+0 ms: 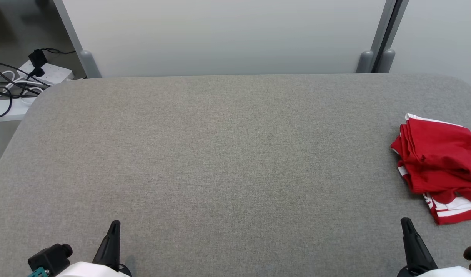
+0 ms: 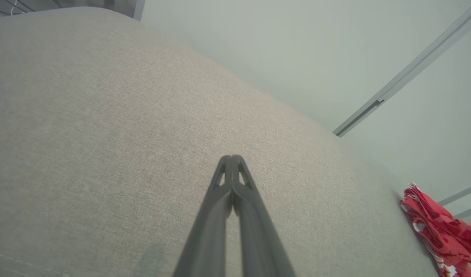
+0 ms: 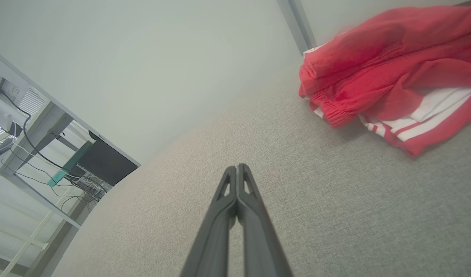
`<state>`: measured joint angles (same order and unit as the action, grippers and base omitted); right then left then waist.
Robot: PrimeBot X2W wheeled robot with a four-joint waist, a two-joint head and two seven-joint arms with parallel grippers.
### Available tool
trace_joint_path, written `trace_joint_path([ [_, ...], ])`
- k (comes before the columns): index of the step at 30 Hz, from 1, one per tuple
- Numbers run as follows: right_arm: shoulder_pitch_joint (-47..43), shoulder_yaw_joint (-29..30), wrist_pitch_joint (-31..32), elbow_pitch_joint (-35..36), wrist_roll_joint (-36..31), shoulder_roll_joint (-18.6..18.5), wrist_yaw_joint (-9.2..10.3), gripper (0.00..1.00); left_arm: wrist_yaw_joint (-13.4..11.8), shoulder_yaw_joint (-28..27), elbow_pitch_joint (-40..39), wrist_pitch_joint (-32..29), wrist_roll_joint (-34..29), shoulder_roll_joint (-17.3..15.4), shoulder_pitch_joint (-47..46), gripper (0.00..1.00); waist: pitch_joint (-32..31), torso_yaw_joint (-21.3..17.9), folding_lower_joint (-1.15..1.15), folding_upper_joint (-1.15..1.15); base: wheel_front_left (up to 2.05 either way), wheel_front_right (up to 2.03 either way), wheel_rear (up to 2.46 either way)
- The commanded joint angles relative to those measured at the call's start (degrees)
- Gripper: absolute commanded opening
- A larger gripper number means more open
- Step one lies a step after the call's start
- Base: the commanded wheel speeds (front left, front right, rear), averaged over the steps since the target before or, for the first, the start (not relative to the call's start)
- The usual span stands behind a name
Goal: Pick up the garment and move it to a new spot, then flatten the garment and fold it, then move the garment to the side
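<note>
A: Red garment (image 1: 439, 161) sits bunched at the table's (image 1: 220, 154) far right edge, near the right gripper (image 1: 406, 222).
B: Jaws?
A: Both pressed together, left gripper (image 1: 115, 224) too. Nothing held.
B: I'd open the right wide, pinch several layers, and lift clear before carrying it.
</note>
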<state>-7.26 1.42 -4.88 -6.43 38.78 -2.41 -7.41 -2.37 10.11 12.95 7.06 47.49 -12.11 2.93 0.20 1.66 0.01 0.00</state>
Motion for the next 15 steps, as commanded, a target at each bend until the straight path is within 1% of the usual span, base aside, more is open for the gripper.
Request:
trace_joint_path([
  [1,2.7,-0.1,0.2,1.2,1.4,-1.2,-0.03,0.0,0.6,-1.6,-1.3,-0.3,1.3,-0.8,-3.4,0.0,0.0,0.0,-0.01,0.0,0.0,0.0,0.0],
  [15,4.6,0.2,1.8,-0.4,11.4,-1.5,-0.04,0.0,2.3,-4.3,-0.9,-2.6,9.4,1.0,-4.5,0.0,0.0,-0.3,-0.01,0.0,0.0,0.0,0.0],
])
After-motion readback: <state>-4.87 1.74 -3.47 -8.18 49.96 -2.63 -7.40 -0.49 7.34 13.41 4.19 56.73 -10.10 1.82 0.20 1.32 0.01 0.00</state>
